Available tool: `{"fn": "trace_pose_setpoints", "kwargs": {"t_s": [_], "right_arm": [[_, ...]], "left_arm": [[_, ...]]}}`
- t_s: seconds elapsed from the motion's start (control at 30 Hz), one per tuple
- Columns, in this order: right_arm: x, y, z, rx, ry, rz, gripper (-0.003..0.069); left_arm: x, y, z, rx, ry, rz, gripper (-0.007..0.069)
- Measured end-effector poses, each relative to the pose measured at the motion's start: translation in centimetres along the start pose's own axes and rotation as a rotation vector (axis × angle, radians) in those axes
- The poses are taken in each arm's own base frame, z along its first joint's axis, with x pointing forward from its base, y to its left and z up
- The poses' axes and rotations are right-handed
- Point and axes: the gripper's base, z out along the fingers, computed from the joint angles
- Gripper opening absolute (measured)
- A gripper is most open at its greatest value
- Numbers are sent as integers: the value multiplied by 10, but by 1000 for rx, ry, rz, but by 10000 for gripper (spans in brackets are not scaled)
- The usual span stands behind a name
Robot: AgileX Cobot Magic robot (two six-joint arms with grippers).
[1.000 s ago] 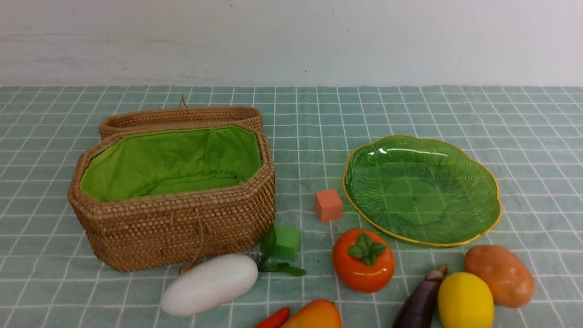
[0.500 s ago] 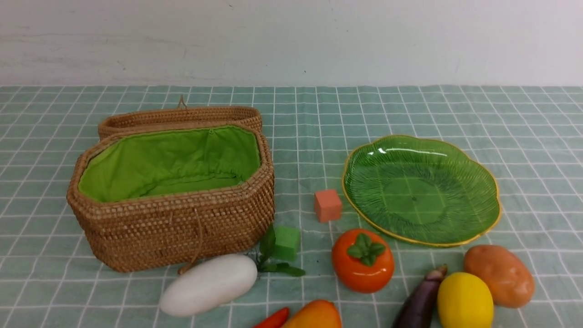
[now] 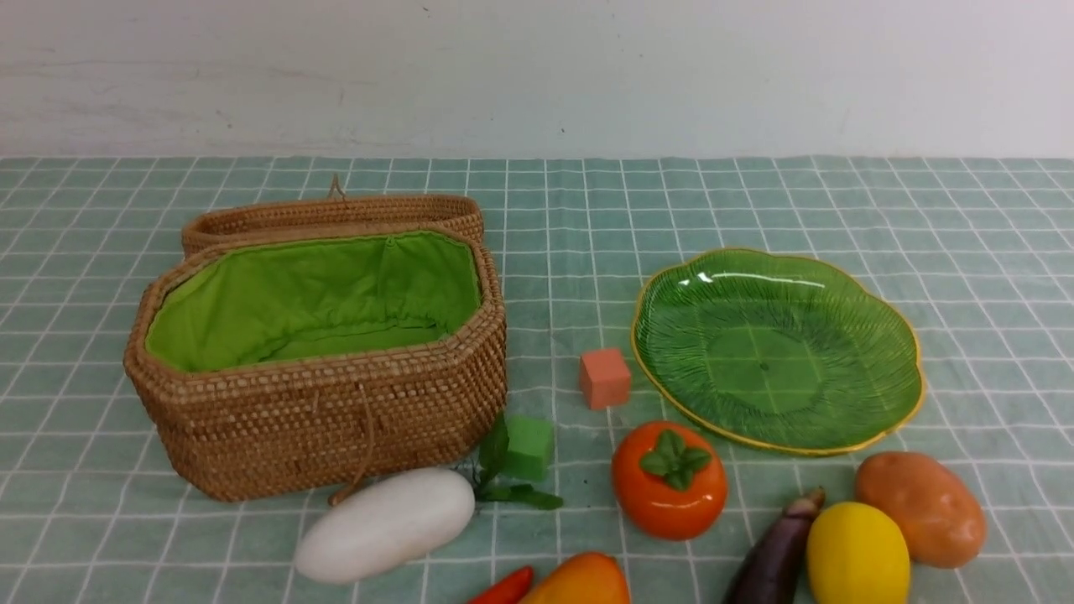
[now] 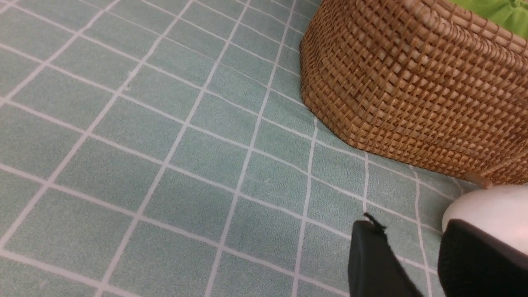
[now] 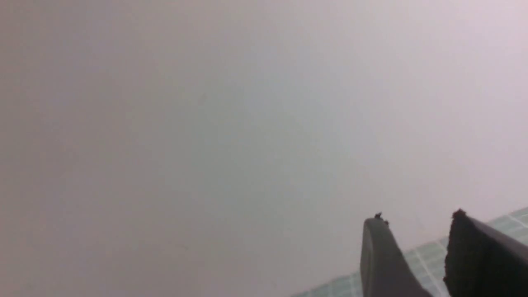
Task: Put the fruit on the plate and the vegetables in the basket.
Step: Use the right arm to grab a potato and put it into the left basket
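1. The basket (image 3: 336,436) sits on the left side of the checked cloth (image 3: 755,201). Its lid (image 3: 336,214) is flipped open behind it, and only the green lining shows inside.
2. The plate (image 3: 839,449) lies on the right side with nothing on it. A salmon cube (image 3: 605,378) sits just beside its left rim, in the gap between plate and basket.
3. There is bare cloth behind the basket and plate, left of the basket, and right of the plate.
4. The near side is crowded. The white radish (image 3: 386,524) lies just in front of the basket, with its leaves by a green cube (image 3: 529,447).
5. The persimmon (image 3: 669,482) sits near the plate's front rim.
6. The potato (image 3: 921,507), lemon (image 3: 857,555) and eggplant (image 3: 776,558) are bunched close together at the near right.
7. The mango (image 3: 579,580) and the red pepper (image 3: 506,587) are side by side, and the bottom edge of the front view cuts them off.
8. The left gripper (image 4: 412,231) is low over the cloth, next to the radish and near the basket's corner. There is a gap between its jaws with nothing in it. I cannot tell if one finger touches the radish.
9. The right gripper (image 5: 416,222) points at the plain wall. Its jaws are apart too and hold nothing.
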Motion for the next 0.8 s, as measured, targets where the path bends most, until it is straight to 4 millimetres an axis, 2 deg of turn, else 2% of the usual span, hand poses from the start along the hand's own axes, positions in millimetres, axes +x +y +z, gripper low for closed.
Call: {"fn": "trace_pose_setpoints", "kwargs": {"t_s": [0.07,0.1,0.13,0.17,0.2,0.23,0.3,0.33,0.37,0.43,0.5,0.8], "right_arm": [[-28,16,8,-11,-9,31,242],[-27,15,9,-4,5,34,242],[-52,29,18,-6,10,27,242],[-67,37,26,3,28,14,242],[-70,39,28,5,32,6,242],[-91,49,43,26,66,-26,242],[-105,56,61,61,118,-70,242],[-110,58,63,60,112,-84,242],[-118,61,77,98,157,-145,242],[-119,59,89,145,211,-218,242],[-112,52,100,194,281,-272,242],[-69,28,118,379,632,-200,242]], "left_arm": [[0,0,0,0,0,0,239],[0,0,0,0,0,0,239],[0,0,0,0,0,0,239],[0,0,0,0,0,0,239],[0,0,0,0,0,0,239],[0,0,0,0,0,0,239],[0,0,0,0,0,0,239],[0,0,0,0,0,0,239],[0,0,0,0,0,0,239],[0,0,0,0,0,0,239],[0,0,0,0,0,0,239],[0,0,0,0,0,0,239]]}}
